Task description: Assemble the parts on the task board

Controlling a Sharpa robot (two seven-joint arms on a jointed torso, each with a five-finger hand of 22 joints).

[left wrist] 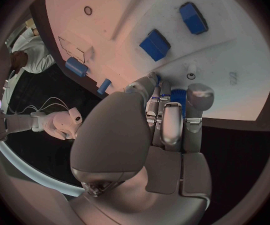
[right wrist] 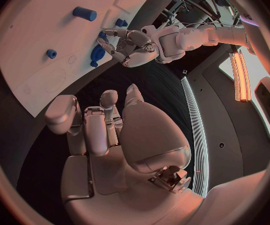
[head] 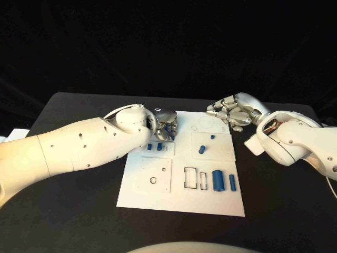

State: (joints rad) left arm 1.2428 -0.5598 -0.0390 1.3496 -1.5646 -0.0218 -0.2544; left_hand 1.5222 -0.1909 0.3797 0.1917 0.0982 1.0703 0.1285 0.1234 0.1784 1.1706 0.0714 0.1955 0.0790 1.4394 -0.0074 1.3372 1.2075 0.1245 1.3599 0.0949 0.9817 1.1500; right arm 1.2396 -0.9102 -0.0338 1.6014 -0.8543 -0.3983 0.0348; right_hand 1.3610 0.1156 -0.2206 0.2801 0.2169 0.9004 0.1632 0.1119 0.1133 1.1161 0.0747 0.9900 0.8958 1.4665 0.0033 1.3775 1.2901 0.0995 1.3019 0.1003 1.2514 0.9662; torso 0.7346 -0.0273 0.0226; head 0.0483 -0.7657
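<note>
The near end of the white task board [head: 146, 196] carries two blue cylinders [head: 217, 180] lying on their sides beside a rectangular outline. At the far left corner, the left hand [head: 162, 128] pinches a blue part [left wrist: 177, 96] between curled fingers. The right hand [head: 230, 114] hovers over the far right corner, fingers curled, holding nothing.

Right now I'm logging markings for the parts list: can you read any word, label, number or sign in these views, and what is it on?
None can be read.
The task board carries only outlined rectangles and circles, no lettering.
The blue parts are plain.
The left hand and right hand show no legible marking.
</note>
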